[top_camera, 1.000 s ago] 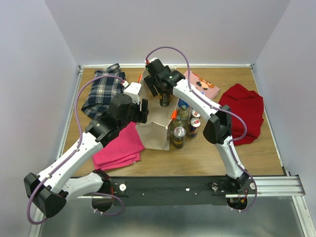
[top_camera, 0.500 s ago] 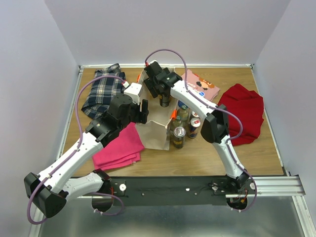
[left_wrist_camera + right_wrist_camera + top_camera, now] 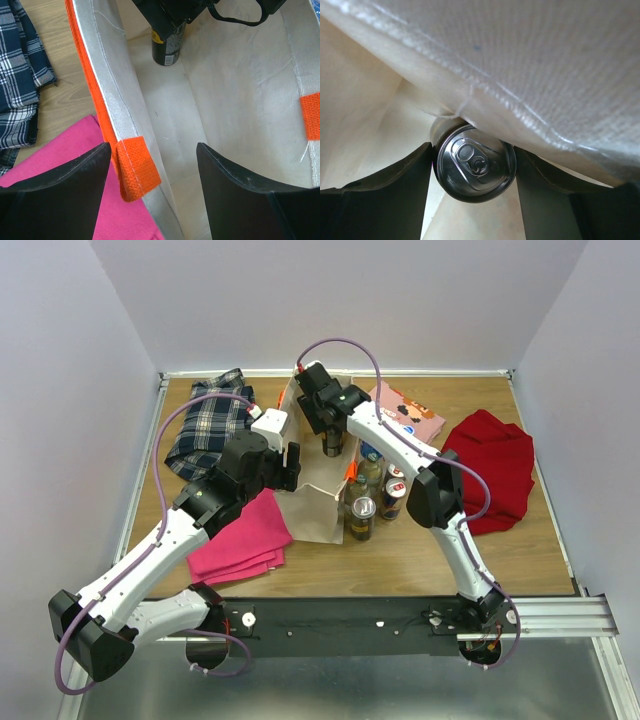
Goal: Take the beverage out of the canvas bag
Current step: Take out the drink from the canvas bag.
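The beige canvas bag (image 3: 315, 508) with orange handles stands open mid-table. Inside it stands the beverage, a dark can (image 3: 167, 47) with a silver top (image 3: 474, 162). My right gripper (image 3: 474, 167) reaches down into the bag and is closing on the can, one finger at each side; a fold of the bag's wall (image 3: 530, 65) hangs over it. In the top view that gripper (image 3: 330, 435) sits at the bag's far end. My left gripper (image 3: 153, 155) is open and straddles the bag's near left rim, the orange handle end (image 3: 137, 167) next to its left finger.
Several cans and bottles (image 3: 372, 490) stand right of the bag. A folded pink cloth (image 3: 240, 540) lies left of it, a plaid cloth (image 3: 210, 425) at far left, a pink box (image 3: 410, 415) behind, and a red cloth (image 3: 490, 465) at the right.
My right gripper's fingers have closed in on the can inside the bag, and the wrist has sunk slightly deeper. The left arm has held still.
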Controlling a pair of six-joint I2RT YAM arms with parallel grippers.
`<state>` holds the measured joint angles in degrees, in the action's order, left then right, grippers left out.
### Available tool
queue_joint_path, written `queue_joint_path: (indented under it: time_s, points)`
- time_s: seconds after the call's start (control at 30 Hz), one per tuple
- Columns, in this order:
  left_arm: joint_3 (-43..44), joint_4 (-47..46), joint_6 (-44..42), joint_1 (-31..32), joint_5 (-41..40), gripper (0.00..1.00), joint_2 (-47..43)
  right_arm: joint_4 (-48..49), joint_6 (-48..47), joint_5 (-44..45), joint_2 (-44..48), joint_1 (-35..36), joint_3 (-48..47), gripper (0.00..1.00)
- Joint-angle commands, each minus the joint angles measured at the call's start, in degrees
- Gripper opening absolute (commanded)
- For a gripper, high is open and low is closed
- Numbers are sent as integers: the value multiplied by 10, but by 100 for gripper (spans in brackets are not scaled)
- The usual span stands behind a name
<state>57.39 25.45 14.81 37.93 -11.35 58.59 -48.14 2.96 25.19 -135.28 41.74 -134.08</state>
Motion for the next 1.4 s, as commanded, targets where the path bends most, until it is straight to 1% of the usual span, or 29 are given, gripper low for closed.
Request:
queue_joint_path:
  time_s: [0.0,0.07,0.13,0.33,0.77,0.8,0.87,0.9,0.97,1.0,1.13,1.37]
  points:
    - [-6,-3,-8,-1,-15,79,-8,-6,15,-37,-16,-4,-6,71]
    - [-6,-3,-8,-1,-16,79,-9,-7,15,-44,-17,-7,-1,71]
    - [-9,-3,-7,-1,-17,79,-10,-6,17,-47,-18,-8,0,75]
    - [-8,-2,-7,-1,-18,79,-9,-3,20,-55,-20,-10,0,77]
    - [-8,-1,-9,-1,-18,79,-6,-17,20,-50,-27,-12,11,75]
    - [-8,-1,-8,-1,-18,79,-5,-16,20,-51,-27,-12,12,72]
    - [-8,-1,-8,-1,-18,79,-5,-17,20,-52,-28,-13,11,62]
    - [-8,-1,-9,-1,-18,79,-5,-17,19,-54,-29,-13,11,51]
    - [-6,-1,-10,-1,-18,79,-4,-18,18,-59,-29,-13,10,35]
    - [-6,-1,-10,-1,-17,79,-4,-18,18,-61,-29,-13,10,21]
    - [-5,-1,-10,-1,-16,79,-3,-21,13,-74,-28,-13,9,1]
    - [-6,-1,-8,-1,-15,79,-4,-24,7,-80,-15,-13,3,1]
